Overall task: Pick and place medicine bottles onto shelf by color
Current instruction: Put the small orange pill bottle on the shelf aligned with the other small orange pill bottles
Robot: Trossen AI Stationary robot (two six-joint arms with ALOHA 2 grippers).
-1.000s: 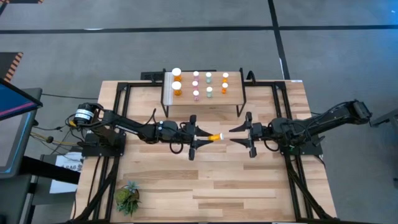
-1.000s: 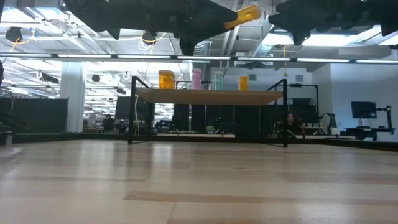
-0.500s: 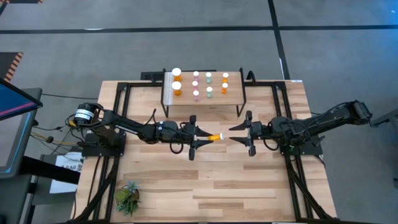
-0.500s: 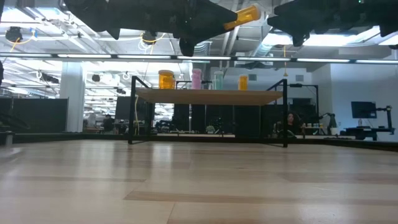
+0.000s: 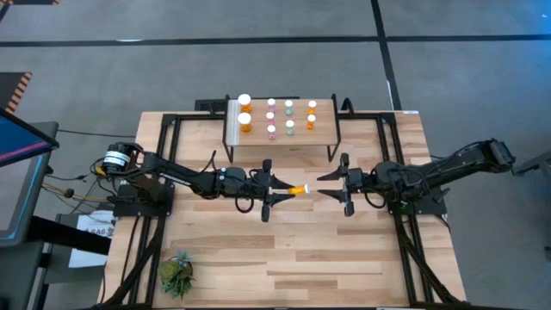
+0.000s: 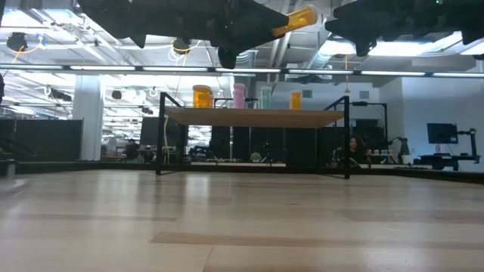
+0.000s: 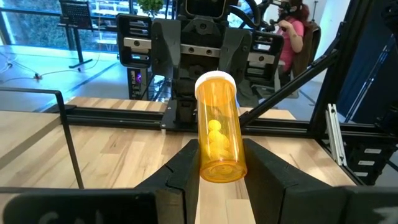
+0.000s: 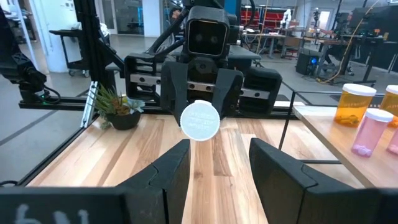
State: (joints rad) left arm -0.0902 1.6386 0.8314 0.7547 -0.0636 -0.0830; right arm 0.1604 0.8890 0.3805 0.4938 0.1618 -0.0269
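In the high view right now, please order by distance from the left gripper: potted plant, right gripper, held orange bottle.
From the left gripper:
1. Orange bottle, held between its fingers, cap toward the right arm.
2. Right gripper, facing it across the table's middle.
3. Potted plant, near the table's front left corner.
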